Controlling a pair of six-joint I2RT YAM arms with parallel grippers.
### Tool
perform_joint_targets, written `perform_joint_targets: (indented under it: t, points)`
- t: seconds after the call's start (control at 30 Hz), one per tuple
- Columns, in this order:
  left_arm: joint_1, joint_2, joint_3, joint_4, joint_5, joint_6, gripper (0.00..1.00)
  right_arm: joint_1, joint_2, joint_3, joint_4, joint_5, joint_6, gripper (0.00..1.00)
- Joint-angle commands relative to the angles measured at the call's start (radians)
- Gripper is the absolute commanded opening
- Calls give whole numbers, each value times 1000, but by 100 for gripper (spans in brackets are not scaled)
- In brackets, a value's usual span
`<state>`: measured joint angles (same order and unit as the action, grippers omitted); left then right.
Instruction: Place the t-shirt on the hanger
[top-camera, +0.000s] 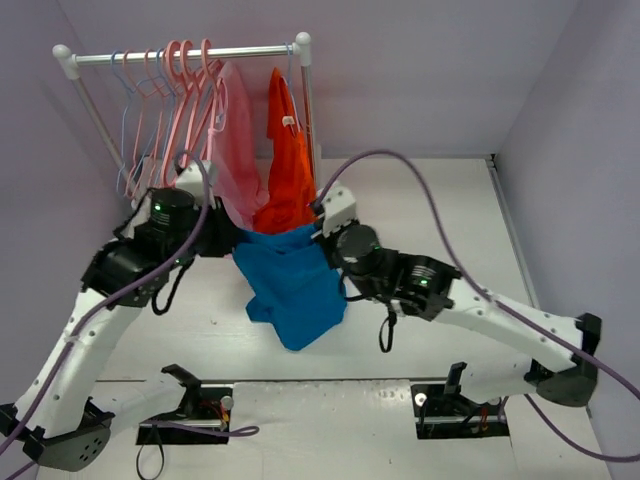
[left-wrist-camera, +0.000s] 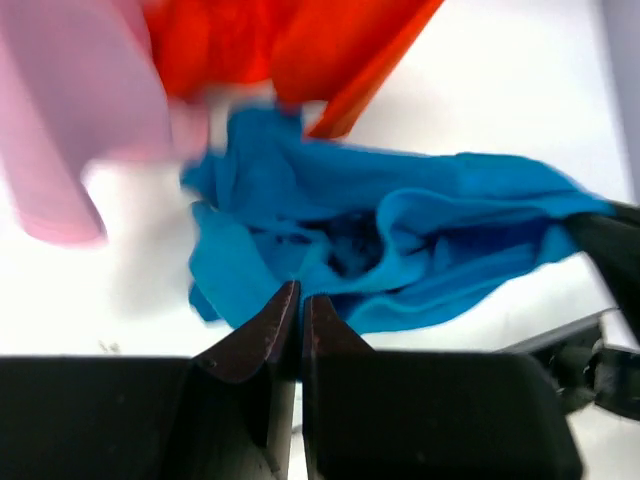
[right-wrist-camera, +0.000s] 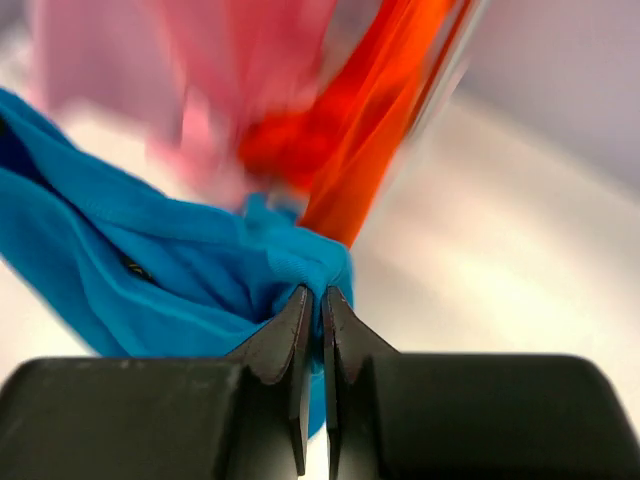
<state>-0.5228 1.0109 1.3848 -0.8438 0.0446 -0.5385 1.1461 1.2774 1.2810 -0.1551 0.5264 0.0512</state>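
Note:
The bright blue t-shirt (top-camera: 292, 282) hangs bunched between my two grippers above the table, its lower part drooping toward the near side. My left gripper (top-camera: 234, 243) is shut on its left upper edge; in the left wrist view the closed tips (left-wrist-camera: 300, 290) meet the blue cloth (left-wrist-camera: 400, 240). My right gripper (top-camera: 322, 236) is shut on its right upper edge; in the right wrist view the tips (right-wrist-camera: 317, 291) pinch a fold of the t-shirt (right-wrist-camera: 150, 260). The pale blue hanger (top-camera: 131, 100) hangs at the left end of the rack, apart from both grippers.
A white clothes rack (top-camera: 190, 55) stands at the back left with several pink hangers (top-camera: 190, 90), a pale pink garment (top-camera: 235, 150) and an orange garment (top-camera: 287, 170) hanging just behind the t-shirt. Grey walls close in the back and right sides.

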Motion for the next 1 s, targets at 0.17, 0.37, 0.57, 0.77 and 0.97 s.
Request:
perform_joint_targets:
  t: [0.17, 0.37, 0.57, 0.77, 0.97]
  points:
    - [-3, 207, 665, -47, -121, 287, 0, -2, -19, 442, 56, 150, -345, 0]
    - [-3, 367, 1051, -47, -145, 401, 0, 0, 93, 735, 83, 74, -502, 0]
    - [-3, 454, 1279, -23, -165, 460, 0, 0, 193, 933, 120, 31, -641, 0]
    - [-3, 372, 1141, 172, -168, 524, 0, -7, 209, 940, 239, -2, -760, 0]
    - [-3, 389, 1083, 181, -180, 480, 0, -33, 216, 887, 249, -5, -821, 0]
